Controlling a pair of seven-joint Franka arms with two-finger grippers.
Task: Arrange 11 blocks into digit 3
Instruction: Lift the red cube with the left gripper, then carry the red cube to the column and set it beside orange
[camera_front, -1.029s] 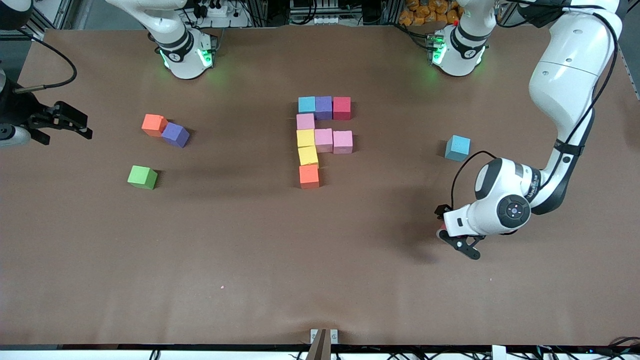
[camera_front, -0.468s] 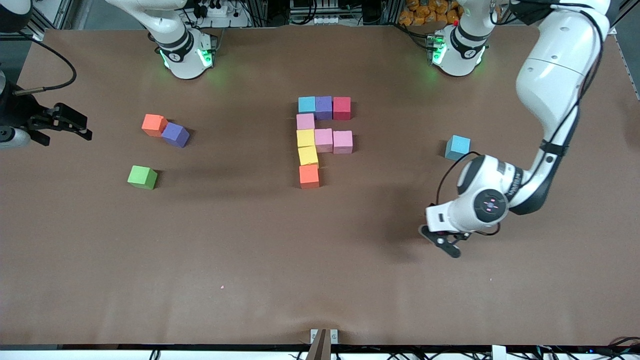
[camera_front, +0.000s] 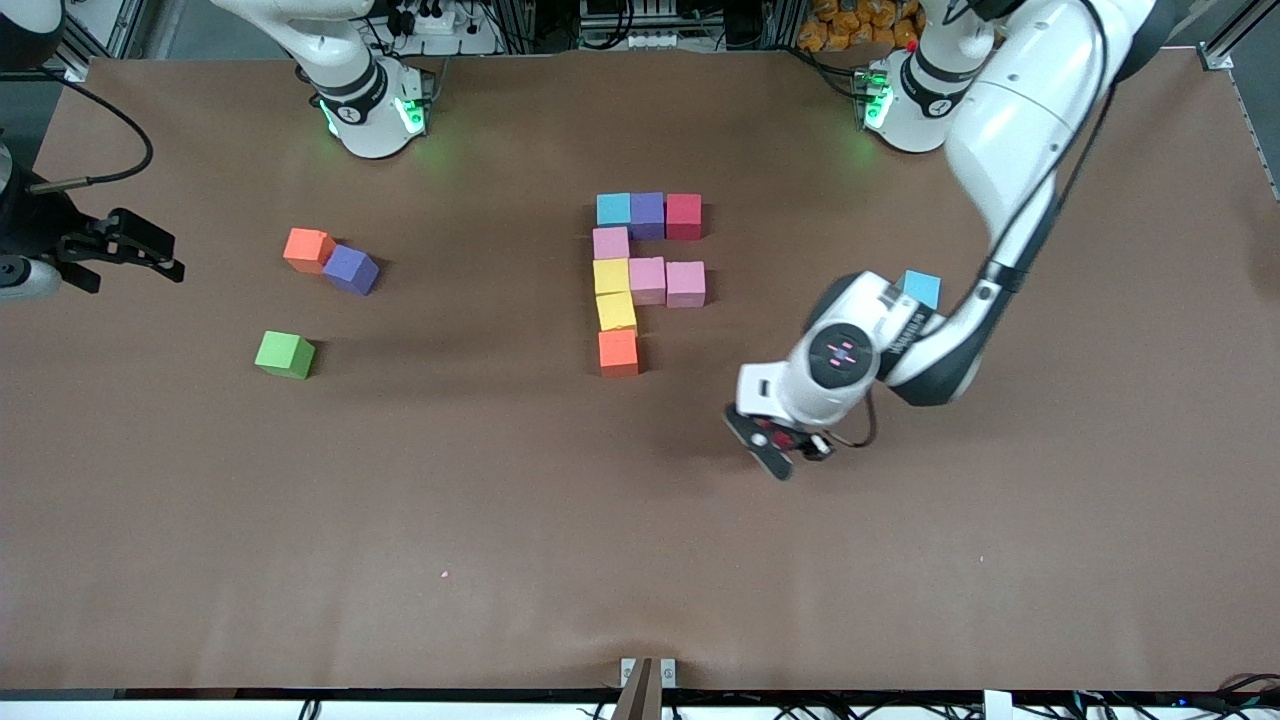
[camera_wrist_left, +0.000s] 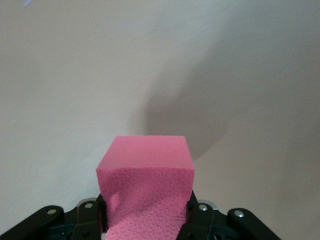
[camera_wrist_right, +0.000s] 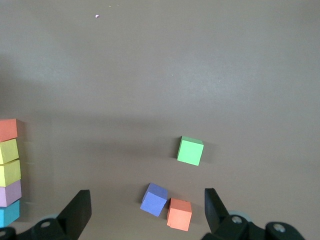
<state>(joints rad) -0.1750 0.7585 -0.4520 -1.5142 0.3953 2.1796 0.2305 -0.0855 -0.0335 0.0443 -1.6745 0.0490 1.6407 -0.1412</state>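
The partly built digit 3 stands mid-table: light blue (camera_front: 613, 209), purple (camera_front: 647, 214) and red (camera_front: 683, 215) blocks in a bar, then pink (camera_front: 610, 242), yellow (camera_front: 611, 275), yellow (camera_front: 616, 311) and orange (camera_front: 618, 352) down one side. Two pink blocks (camera_front: 666, 282) branch off beside the upper yellow one. My left gripper (camera_front: 775, 448) (camera_wrist_left: 145, 212) is shut on a pinkish-red block (camera_wrist_left: 145, 170), over bare table between the figure and a loose light blue block (camera_front: 921, 288). My right gripper (camera_front: 165, 255) waits open at the right arm's end of the table.
Toward the right arm's end lie a loose orange cube (camera_front: 307, 249) (camera_wrist_right: 179, 214) touching a purple-blue cube (camera_front: 350, 268) (camera_wrist_right: 154, 199), and a green cube (camera_front: 284, 354) (camera_wrist_right: 190, 150) nearer the front camera. The left forearm partly covers the loose light blue block.
My left gripper shut on the pinkish-red block, rose, and has carried it across the table toward the figure. The right arm has not moved.
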